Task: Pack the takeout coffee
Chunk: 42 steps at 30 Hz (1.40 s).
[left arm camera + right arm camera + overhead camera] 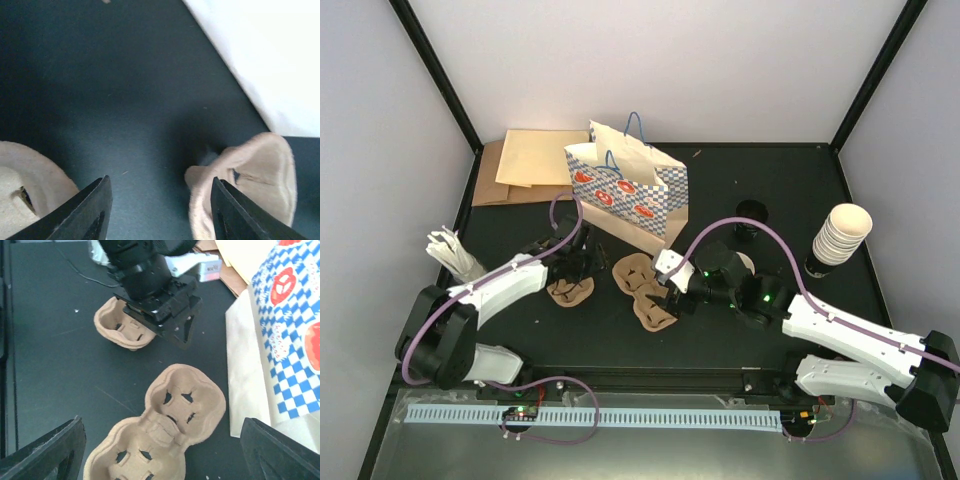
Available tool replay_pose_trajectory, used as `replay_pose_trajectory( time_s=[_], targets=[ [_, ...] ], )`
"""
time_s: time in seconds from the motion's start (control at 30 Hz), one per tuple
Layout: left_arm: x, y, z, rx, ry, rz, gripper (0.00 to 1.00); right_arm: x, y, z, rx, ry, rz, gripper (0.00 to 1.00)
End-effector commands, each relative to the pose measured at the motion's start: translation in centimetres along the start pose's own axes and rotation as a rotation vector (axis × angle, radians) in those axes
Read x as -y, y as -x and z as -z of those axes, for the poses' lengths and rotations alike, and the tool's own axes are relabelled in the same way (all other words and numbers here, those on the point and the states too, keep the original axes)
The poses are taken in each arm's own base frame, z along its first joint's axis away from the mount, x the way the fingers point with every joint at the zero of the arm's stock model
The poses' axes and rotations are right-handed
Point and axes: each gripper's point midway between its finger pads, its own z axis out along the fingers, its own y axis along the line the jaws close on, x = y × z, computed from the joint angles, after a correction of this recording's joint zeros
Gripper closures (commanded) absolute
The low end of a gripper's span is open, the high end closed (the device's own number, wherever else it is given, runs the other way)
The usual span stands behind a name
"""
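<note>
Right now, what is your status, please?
Left gripper, right gripper open, empty. Paper cup untouched behind right arm. Pulp cup carriers below both.

Overhead wide, wrist cams close, shared carriers [200, 405]

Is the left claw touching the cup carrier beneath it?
Cannot tell. In the right wrist view the left claw overlaps the cup carrier, and no view shows contact or a gap plainly.

Left arm [500, 285] angled toward 2 o'clock, left gripper [570, 272] low, jaws parted; right arm [840, 325] reaching toward 10 o'clock, right gripper [665, 292] spread wide.
</note>
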Motion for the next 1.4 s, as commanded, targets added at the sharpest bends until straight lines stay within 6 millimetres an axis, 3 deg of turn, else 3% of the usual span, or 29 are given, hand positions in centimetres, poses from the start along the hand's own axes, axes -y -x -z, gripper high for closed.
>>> replay_pose_trajectory(
  time_s=[0.0,0.3,0.53,0.63,0.9,1.1,1.23,1.37],
  targets=[
    [-1.8,0.1,-1.0,-0.001,0.061,0.102,0.45,-2.0,0.7,0.4,0.045,0.112,0.153,0.14],
    [-7.0,-0.8,0.8,0.031,0.264,0.103,0.48,-3.2,-1.0,-0.6,-0.005,0.180,0.289,0.14],
    [-9.2,-1.1,3.8,0.083,0.316,0.075,0.48,-2.9,-1.7,-2.0,-0.056,0.178,0.302,0.14],
    [-8.6,-0.8,4.8,0.098,0.283,0.029,0.48,-2.9,-1.9,-2.3,-0.061,0.180,0.311,0.14],
    [-3.6,0.6,8.0,0.130,0.071,-0.148,0.38,-3.3,-4.0,-3.8,-0.148,0.227,0.378,0.14],
    [1.0,-1.6,8.5,0.050,-0.208,-0.283,0.32,-1.9,-6.1,-6.4,-0.331,0.189,0.339,0.14],
    [2.2,-3.0,8.1,0.008,-0.315,-0.293,0.32,-1.2,-8.0,-7.7,-0.441,0.184,0.375,0.15],
    [2.0,-3.7,7.5,-0.020,-0.333,-0.288,0.32,-2.4,-10.9,-8.0,-0.563,0.325,0.473,0.15]
  ],
)
